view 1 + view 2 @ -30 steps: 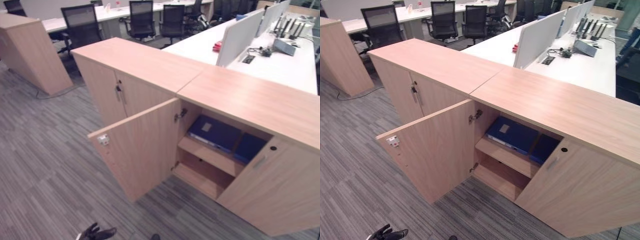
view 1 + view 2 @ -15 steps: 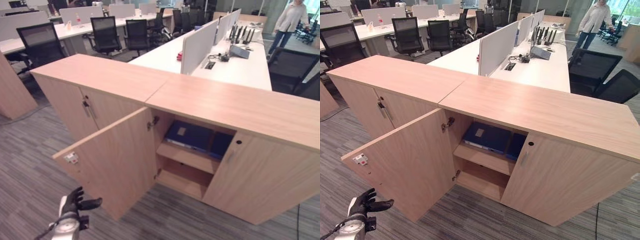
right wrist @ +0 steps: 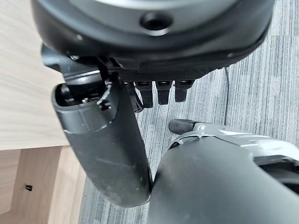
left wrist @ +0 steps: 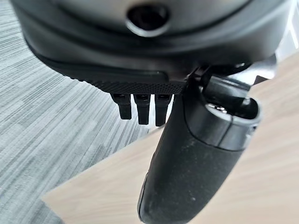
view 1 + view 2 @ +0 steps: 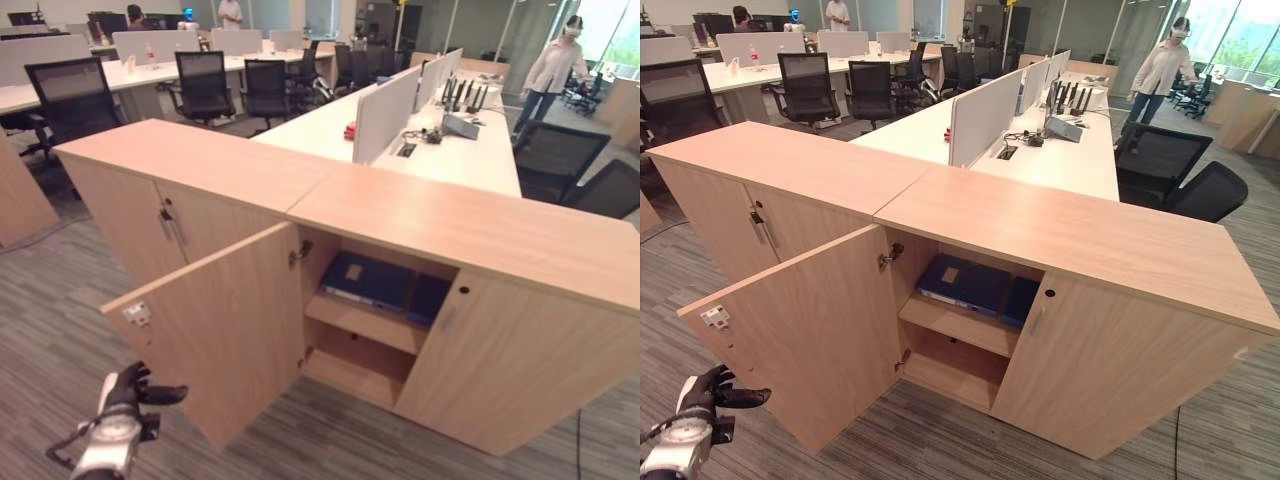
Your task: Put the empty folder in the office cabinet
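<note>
A blue folder (image 5: pixel 368 280) lies flat on the upper shelf inside the wooden office cabinet (image 5: pixel 470 225), and a second blue folder (image 5: pixel 428 298) stands beside it on the right. The cabinet's left door (image 5: pixel 220 330) hangs wide open; the right door (image 5: pixel 510 370) is closed. My left hand (image 5: pixel 130 390) hovers low in front of the open door's outer edge, fingers relaxed, holding nothing. In its wrist view the left hand (image 4: pixel 196 158) is empty, with the door's wood past it. My right hand (image 3: pixel 100 144) is open and empty beside the cabinet's wood.
A second cabinet (image 5: pixel 180 160) with closed doors joins on the left. Behind stand white desks (image 5: pixel 440 140) with dividers and black office chairs (image 5: pixel 205 85). A person (image 5: pixel 548 65) stands at the far right. Grey carpet (image 5: pixel 50 310) lies in front.
The camera has risen and turned, so the whole scene has shifted. My left hand has come up into view near the open door. The folders have stayed on the shelf.
</note>
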Motion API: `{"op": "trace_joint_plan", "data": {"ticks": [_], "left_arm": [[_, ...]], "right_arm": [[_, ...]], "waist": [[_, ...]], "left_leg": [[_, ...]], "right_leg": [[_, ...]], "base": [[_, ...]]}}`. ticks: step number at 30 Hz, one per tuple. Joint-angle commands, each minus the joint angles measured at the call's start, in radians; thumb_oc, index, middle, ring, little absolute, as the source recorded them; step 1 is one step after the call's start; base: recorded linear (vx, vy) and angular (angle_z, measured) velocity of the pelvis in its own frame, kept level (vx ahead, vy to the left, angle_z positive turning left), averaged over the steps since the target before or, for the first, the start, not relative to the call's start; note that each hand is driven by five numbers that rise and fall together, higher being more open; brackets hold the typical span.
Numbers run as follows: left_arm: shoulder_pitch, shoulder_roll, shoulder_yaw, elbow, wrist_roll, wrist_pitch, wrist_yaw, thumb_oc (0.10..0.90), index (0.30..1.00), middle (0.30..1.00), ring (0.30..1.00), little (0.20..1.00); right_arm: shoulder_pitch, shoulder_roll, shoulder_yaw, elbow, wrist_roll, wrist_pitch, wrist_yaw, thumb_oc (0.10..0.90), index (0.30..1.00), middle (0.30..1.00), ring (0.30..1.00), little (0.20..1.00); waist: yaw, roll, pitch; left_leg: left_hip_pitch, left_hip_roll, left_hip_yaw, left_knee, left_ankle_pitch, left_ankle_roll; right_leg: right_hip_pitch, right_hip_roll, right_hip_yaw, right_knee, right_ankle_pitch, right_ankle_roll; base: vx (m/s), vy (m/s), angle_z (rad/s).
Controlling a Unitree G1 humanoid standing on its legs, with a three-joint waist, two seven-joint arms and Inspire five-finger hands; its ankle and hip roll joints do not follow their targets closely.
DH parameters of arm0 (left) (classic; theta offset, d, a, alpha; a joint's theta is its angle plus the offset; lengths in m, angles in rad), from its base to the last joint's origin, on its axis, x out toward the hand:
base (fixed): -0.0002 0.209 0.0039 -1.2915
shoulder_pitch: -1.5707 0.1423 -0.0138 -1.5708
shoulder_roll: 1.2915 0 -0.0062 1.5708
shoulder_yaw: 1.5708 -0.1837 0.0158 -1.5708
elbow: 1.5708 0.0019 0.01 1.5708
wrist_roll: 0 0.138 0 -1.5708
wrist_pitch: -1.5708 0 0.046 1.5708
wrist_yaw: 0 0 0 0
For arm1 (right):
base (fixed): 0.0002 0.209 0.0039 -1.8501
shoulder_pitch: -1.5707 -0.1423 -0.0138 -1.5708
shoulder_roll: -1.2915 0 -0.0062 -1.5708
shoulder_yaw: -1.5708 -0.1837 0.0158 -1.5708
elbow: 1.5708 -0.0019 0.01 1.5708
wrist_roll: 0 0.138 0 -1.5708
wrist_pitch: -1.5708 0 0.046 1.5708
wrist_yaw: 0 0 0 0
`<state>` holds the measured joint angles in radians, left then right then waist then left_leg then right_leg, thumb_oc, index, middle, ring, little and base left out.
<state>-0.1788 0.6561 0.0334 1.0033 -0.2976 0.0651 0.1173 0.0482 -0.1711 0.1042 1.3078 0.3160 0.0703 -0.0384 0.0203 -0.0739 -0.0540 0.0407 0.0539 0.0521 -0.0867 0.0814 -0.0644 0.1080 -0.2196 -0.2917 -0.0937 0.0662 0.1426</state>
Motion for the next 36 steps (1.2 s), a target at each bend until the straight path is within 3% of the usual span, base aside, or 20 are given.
{"op": "trace_joint_plan", "data": {"ticks": [1, 5, 10, 14, 16, 19, 25, 26, 28, 29, 30, 33, 35, 36], "left_arm": [[-0.166, 0.087, 0.024, 0.067, -0.037, -0.070, -0.011, 0.800, 0.900, 0.900, 0.900, 0.900], [-0.256, 0.141, -0.019, 0.202, -0.024, -0.060, -0.049, 0.800, 0.900, 0.900, 0.900, 0.900], [-0.326, 0.167, -0.037, 0.258, -0.054, -0.062, -0.061, 0.800, 0.900, 0.900, 0.900, 0.900], [-0.395, 0.159, -0.068, 0.172, -0.119, -0.091, -0.043, 0.800, 0.900, 0.900, 0.900, 0.900], [-0.402, 0.098, -0.108, -0.115, -0.174, -0.135, -0.002, 0.800, 0.900, 0.900, 0.900, 0.900], [-0.388, 0.037, -0.130, -0.269, -0.208, -0.153, 0.008, 0.800, 0.900, 0.900, 0.900, 0.900], [-0.349, -0.106, -0.179, -0.473, -0.268, -0.169, 0.000, 0.800, 0.900, 0.900, 0.900, 0.900], [-0.317, -0.181, -0.207, -0.536, -0.293, -0.167, -0.012, 0.800, 0.900, 0.900, 0.900, 0.900], [-0.315, -0.182, -0.207, -0.538, -0.293, -0.166, -0.011, 0.800, 0.900, 0.900, 0.900, 0.900], [-0.230, -0.281, -0.269, -0.660, -0.322, -0.156, -0.055, 0.800, 0.900, 0.900, 0.900, 0.900], [-0.193, -0.321, -0.298, -0.688, -0.336, -0.145, -0.074, 0.800, 0.900, 0.900, 0.900, 0.900], [-0.156, -0.354, -0.344, -0.728, -0.344, -0.130, -0.104, 0.800, 0.900, 0.900, 0.900, 0.900], [-0.078, -0.398, -0.518, -0.832, -0.402, -0.072, -0.204, 0.800, 0.900, 0.900, 0.900, 0.900], [-0.078, -0.397, -0.519, -0.832, -0.403, -0.072, -0.204, 0.800, 0.900, 0.900, 0.900, 0.900]], "right_arm": [[-0.039, -0.044, 0.032, 0.060, -0.009, -0.001, 0.007, 0.800, 0.900, 0.900, 0.900, 0.900], [-0.036, -0.054, 0.037, 0.065, 0.006, -0.005, 0.014, 0.800, 0.900, 0.900, 0.900, 0.900], [-0.042, -0.060, 0.045, 0.065, 0.021, -0.010, 0.021, 0.800, 0.900, 0.900, 0.900, 0.900], [-0.036, -0.055, 0.054, 0.047, 0.040, -0.019, 0.022, 0.800, 0.900, 0.900, 0.900, 0.900], [-0.032, -0.040, 0.053, 0.029, 0.042, -0.021, 0.018, 0.800, 0.900, 0.900, 0.900, 0.900], [-0.029, -0.028, 0.051, 0.016, 0.046, -0.021, 0.015, 0.800, 0.900, 0.900, 0.900, 0.900], [-0.031, -0.009, 0.051, -0.014, 0.050, -0.019, 0.009, 0.800, 0.900, 0.900, 0.900, 0.900], [-0.032, -0.001, 0.056, -0.023, 0.048, -0.016, 0.007, 0.800, 0.900, 0.900, 0.900, 0.900], [-0.031, -0.001, 0.055, -0.023, 0.048, -0.016, 0.007, 0.800, 0.900, 0.900, 0.900, 0.900], [-0.037, 0.012, 0.057, -0.020, 0.045, -0.012, 0.003, 0.800, 0.900, 0.900, 0.900, 0.900], [-0.041, 0.018, 0.059, -0.018, 0.045, -0.011, 0.002, 0.800, 0.900, 0.900, 0.900, 0.900], [-0.046, 0.022, 0.062, -0.014, 0.044, -0.009, 0.001, 0.800, 0.900, 0.900, 0.900, 0.900], [-0.083, 0.037, 0.087, -0.005, 0.046, -0.013, -0.005, 0.800, 0.900, 0.900, 0.900, 0.900], [-0.083, 0.038, 0.087, -0.005, 0.046, -0.013, -0.005, 0.800, 0.900, 0.900, 0.900, 0.900]], "waist": [[0.001, 0.061, 0.000], [-0.007, 0.058, -0.001], [-0.012, 0.055, -0.002], [-0.018, 0.049, -0.001], [-0.020, 0.039, 0.005], [-0.023, 0.033, 0.007], [-0.028, 0.021, 0.017], [-0.030, 0.017, 0.022], [-0.029, 0.018, 0.021], [-0.028, 0.009, 0.028], [-0.027, 0.007, 0.031], [-0.025, 0.006, 0.034], [-0.019, 0.004, 0.054], [-0.018, 0.003, 0.055]], "left_leg": [[0.065, -0.028, 0.054, -0.001, -0.147, 0.025], [0.070, -0.025, 0.064, -0.001, -0.148, 0.024], [0.071, -0.024, 0.069, -0.001, -0.148, 0.023], [0.071, -0.025, 0.075, -0.001, -0.148, 0.023], [0.070, -0.025, 0.072, -0.001, -0.148, 0.023], [0.069, -0.025, 0.071, -0.001, -0.149, 0.023], [0.065, -0.027, 0.065, -0.001, -0.149, 0.024], [0.065, -0.029, 0.062, -0.001, -0.149, 0.025], [0.065, -0.028, 0.062, -0.001, -0.150, 0.025], [0.063, -0.029, 0.059, -0.001, -0.151, 0.028], [0.062, -0.030, 0.058, -0.001, -0.151, 0.030], [0.062, -0.030, 0.056, -0.001, -0.152, 0.031], [0.057, -0.032, 0.045, -0.001, -0.153, 0.036], [0.057, -0.031, 0.045, -0.001, -0.154, 0.036]], "right_leg": [[-0.032, -0.009, -0.074, 0.006, -0.003, 0.044], [-0.032, -0.005, -0.067, 0.006, -0.002, 0.045], [-0.036, -0.003, -0.064, 0.006, 0.002, 0.046], [-0.041, -0.001, -0.056, 0.006, 0.004, 0.046], [-0.038, -0.004, -0.060, 0.006, 0.005, 0.048], [-0.037, -0.006, -0.063, 0.006, 0.005, 0.047], [-0.040, -0.007, -0.066, 0.006, 0.009, 0.046], [-0.040, -0.007, -0.066, 0.006, 0.010, 0.045], [-0.040, -0.007, -0.066, 0.006, 0.010, 0.045], [-0.040, -0.008, -0.068, 0.006, 0.011, 0.042], [-0.041, -0.009, -0.068, 0.006, 0.012, 0.041], [-0.041, -0.008, -0.070, 0.006, 0.011, 0.041], [-0.042, -0.009, -0.074, 0.006, 0.012, 0.040], [-0.042, -0.009, -0.074, 0.006, 0.012, 0.040]], "base": [[0.00, 0.011, -0.16], [0.00, 0.004, -0.08], [0.00, 0.000, 0.00], [-0.01, -0.004, -0.05], [-0.01, -0.007, 0.03], [0.00, -0.011, 0.12], [0.00, -0.011, 0.15], [-0.01, -0.007, 0.19], [-0.01, -0.005, 0.19], [-0.01, -0.008, 0.11], [-0.01, -0.008, 0.07], [0.00, -0.002, 0.12], [-0.02, -0.010, 0.27], [-0.02, -0.005, 0.16]]}}
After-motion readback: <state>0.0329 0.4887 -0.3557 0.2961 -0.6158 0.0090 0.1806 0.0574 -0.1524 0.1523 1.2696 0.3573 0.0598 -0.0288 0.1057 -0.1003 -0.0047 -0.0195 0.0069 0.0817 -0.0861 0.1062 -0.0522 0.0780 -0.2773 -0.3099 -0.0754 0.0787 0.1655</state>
